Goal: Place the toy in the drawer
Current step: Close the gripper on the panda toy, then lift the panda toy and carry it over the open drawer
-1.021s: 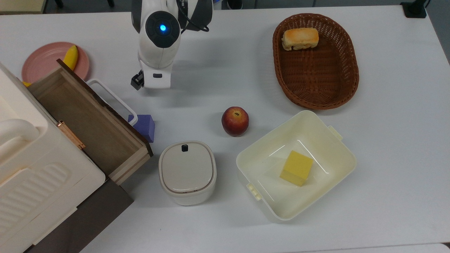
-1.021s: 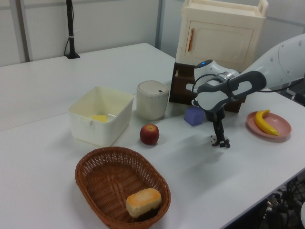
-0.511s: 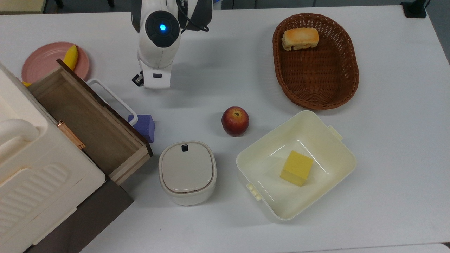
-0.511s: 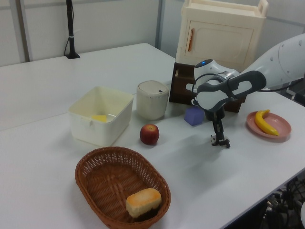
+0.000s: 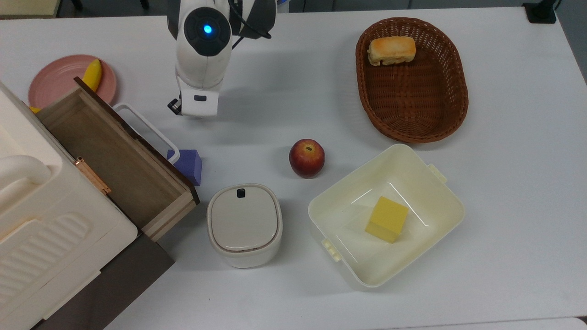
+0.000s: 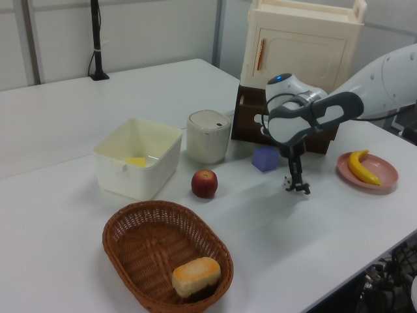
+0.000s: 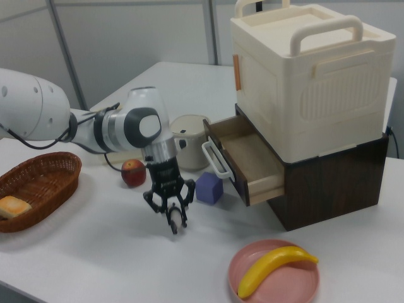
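Right view, arm bent down, claw [image 7: 173, 222] vertical, pinching toy [image 7: 174, 221] just above table [image 7: 95, 252]

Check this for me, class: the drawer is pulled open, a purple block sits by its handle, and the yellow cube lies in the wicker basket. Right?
Not quite. The yellow cube lies in the cream tub, as the top view shows; the wicker basket holds a bread roll. The drawer and purple block are as stated.

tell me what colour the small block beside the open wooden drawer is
Purple. The small cube-shaped block shows best in the right view, beside the open wooden drawer.
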